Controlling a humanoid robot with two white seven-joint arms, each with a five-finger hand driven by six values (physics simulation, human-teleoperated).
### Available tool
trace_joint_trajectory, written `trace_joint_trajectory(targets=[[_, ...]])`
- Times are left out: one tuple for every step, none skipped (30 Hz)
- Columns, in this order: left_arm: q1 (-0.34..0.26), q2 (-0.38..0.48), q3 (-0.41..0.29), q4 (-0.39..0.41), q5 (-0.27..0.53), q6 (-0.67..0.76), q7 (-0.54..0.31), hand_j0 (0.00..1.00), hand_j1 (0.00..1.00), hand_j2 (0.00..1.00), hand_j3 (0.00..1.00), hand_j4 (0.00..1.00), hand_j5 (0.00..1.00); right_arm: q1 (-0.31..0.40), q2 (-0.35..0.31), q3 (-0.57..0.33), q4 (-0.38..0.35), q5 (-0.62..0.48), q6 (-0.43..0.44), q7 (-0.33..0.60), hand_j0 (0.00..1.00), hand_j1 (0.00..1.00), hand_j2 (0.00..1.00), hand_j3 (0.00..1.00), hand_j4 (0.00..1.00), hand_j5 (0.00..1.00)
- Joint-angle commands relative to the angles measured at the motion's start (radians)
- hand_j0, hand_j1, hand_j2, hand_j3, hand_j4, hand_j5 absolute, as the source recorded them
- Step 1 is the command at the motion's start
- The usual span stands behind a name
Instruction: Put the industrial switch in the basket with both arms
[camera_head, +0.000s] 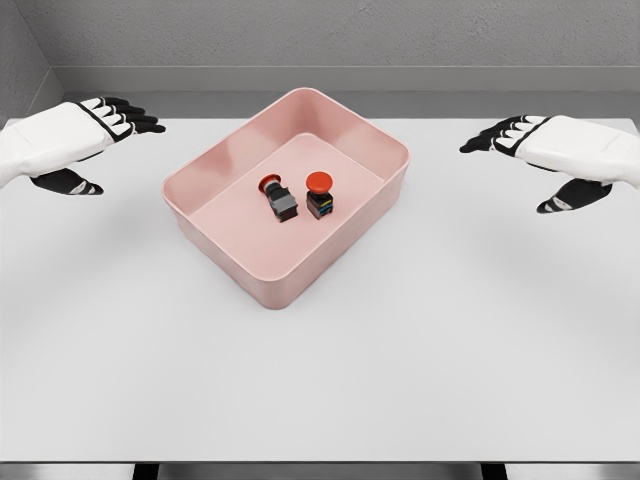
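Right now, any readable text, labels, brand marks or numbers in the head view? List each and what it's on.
None readable.
Left switch, lying tilted in the pink basket: no legible marking.
Right switch, upright with red cap: coloured bands on its body, too small to read as text.
Basket walls, white table, left hand and right hand: no print visible.

pink basket (250, 275): two red-capped switches (279, 199) inside | left hand (95, 135), right hand (530, 145): spread, apart

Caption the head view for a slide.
Two red-capped industrial switches lie in the pink basket, left hand and right hand open at either side.
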Motion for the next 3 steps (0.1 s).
trace_joint_trajectory(targets=[[0.0, 0.003, 0.001, 0.0, 0.006, 0.002, 0.001, 1.0, 1.0, 1.0, 1.0, 1.0, 1.0, 0.0, -0.001, -0.001, 0.0, -0.003, 0.0, 0.0, 1.0, 1.0, 1.0, 1.0, 1.0, 1.0], [0.0, 0.003, 0.001, 0.0, 0.006, 0.002, 0.001, 1.0, 1.0, 1.0, 1.0, 1.0, 1.0, 0.0, -0.001, -0.001, 0.0, -0.003, 0.0, 0.0, 1.0, 1.0, 1.0, 1.0, 1.0, 1.0], [0.0, 0.003, 0.001, 0.0, 0.006, 0.002, 0.001, 1.0, 1.0, 1.0, 1.0, 1.0, 1.0, 0.0, -0.001, -0.001, 0.0, -0.003, 0.0, 0.0, 1.0, 1.0, 1.0, 1.0, 1.0, 1.0]])
